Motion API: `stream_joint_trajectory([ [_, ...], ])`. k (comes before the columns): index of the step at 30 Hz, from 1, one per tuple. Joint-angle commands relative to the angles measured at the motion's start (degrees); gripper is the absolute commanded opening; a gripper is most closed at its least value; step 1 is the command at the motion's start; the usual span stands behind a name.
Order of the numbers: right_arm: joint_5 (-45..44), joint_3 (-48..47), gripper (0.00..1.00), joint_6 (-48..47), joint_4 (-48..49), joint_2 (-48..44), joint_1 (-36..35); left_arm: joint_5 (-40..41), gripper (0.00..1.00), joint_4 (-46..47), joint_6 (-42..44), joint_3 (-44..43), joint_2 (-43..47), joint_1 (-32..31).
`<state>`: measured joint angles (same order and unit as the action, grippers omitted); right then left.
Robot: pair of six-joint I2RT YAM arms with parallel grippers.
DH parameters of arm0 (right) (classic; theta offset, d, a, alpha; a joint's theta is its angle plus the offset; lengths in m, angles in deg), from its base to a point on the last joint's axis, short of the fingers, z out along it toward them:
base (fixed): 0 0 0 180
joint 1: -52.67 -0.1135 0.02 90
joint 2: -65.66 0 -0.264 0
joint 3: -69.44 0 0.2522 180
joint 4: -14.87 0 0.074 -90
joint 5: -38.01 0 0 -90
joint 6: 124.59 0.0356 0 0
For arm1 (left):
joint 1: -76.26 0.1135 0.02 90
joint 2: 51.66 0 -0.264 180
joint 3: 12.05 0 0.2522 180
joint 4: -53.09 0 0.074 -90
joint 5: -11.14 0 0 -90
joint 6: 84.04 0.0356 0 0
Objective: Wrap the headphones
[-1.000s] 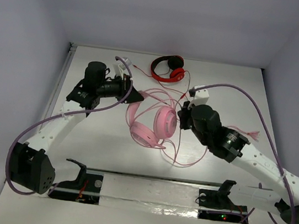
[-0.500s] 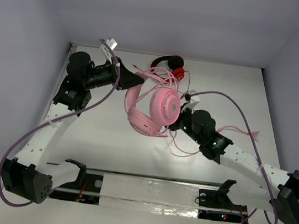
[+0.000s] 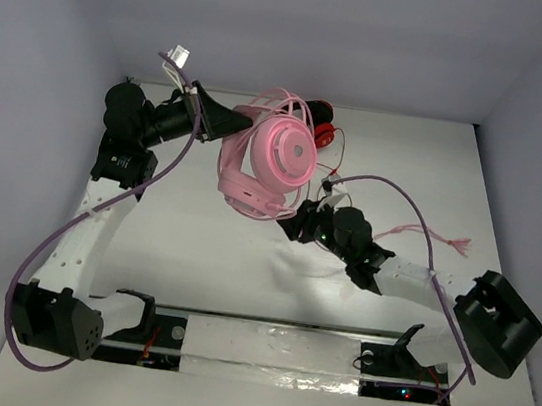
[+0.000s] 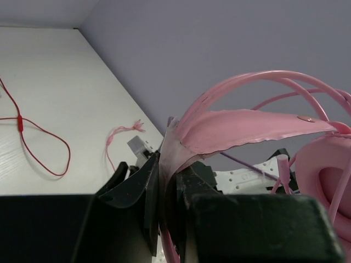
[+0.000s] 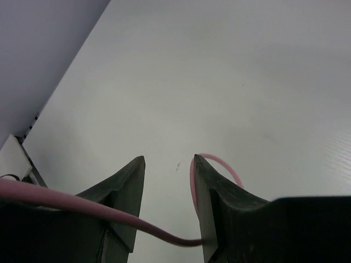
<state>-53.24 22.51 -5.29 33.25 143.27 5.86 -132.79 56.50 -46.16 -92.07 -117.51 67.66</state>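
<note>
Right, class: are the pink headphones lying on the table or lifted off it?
Lifted. The left gripper is shut on the headband of the pink headphones, which hang clear of the table.

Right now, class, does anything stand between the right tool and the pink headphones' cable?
Nothing visible does: the cable runs right through the open right tool, while the left tool is shut on the headband.

pink headphones (image 3: 276, 155), up in air, cable (image 4: 282, 167) looped ovr headband (image 4: 247, 129)
</note>
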Motion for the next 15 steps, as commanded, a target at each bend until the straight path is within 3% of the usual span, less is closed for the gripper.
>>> stream_joint_trajectory([
  [1, 0.9, -0.7, 0.47, 0.1, 9.2, 2.8, 1.5, -1.5, 0.00, 5.7, -6.2, -4.9, 0.9, 0.7],
  [15, 5.9, 2.0, 0.45, 3.1, 10.0, 2.6, 1.5, 4.1, 0.00, 2.0, -5.1, -9.8, -0.6, 4.4],
])
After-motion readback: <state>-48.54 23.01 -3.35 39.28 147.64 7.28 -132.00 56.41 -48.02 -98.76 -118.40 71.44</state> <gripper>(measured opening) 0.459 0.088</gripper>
